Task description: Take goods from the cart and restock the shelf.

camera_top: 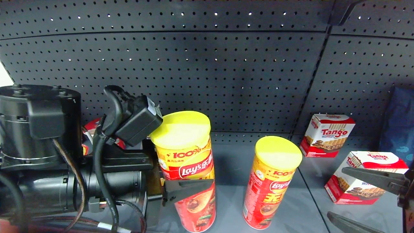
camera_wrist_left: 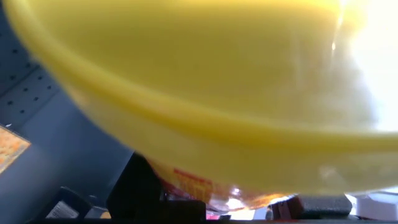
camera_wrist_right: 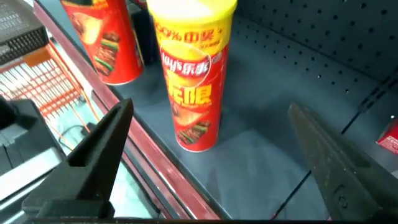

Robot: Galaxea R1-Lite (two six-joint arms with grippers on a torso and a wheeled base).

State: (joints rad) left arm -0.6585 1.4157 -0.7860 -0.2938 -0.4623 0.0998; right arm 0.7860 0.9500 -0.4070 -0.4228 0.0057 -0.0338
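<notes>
My left gripper (camera_top: 190, 194) pinches the can (camera_top: 186, 152) at mid-body, lower centre-left, at the shelf (camera_top: 233, 168) front; right gripper (camera_top: 365, 200), lower right, jaws spread, empty. I rate the can light, stiff, slick, dent-prone and tippy: I grip mid-body, with moderate force. The second can (camera_top: 273, 181) stands apart, centre right

- A red-and-white wafer box (camera_top: 327, 135) stands at the back, on the right.
- A second wafer box (camera_top: 376, 159) sits near it, more to the front.
- A dark blue bag (camera_top: 399, 123) stands at the far right, beside both.
</notes>
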